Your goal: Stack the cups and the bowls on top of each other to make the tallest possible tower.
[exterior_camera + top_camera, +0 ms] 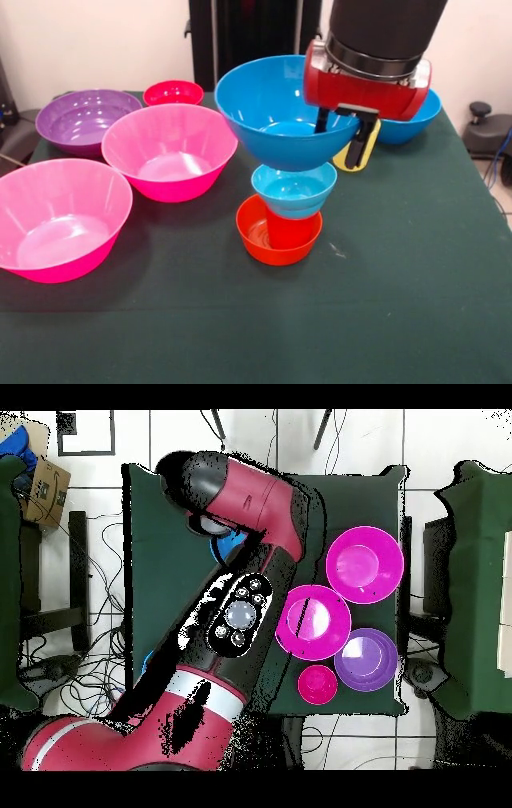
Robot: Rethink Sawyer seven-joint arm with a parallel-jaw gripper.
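Carefully, we seat the large glossy blue plastic bowl (276, 108) squarely on the tower (282, 216).
It hangs over the small light-blue bowl (294, 190), above the red cup (290, 230) in the small orange bowl (260, 236) mid-tabletop (400, 304); our gripper (346, 136) pinches its right rim, so we should lower it gently.

The front view looks from across the desk (416, 320) toward the robot, close and slightly downward, with the arm (384, 32) entering from the top edge. The overhead view looks straight down from high above, robot base at the bottom. Both share the green desk (375, 494), the pink bowls (170, 148) (313, 619) and the purple bowl (84, 120) (366, 659).
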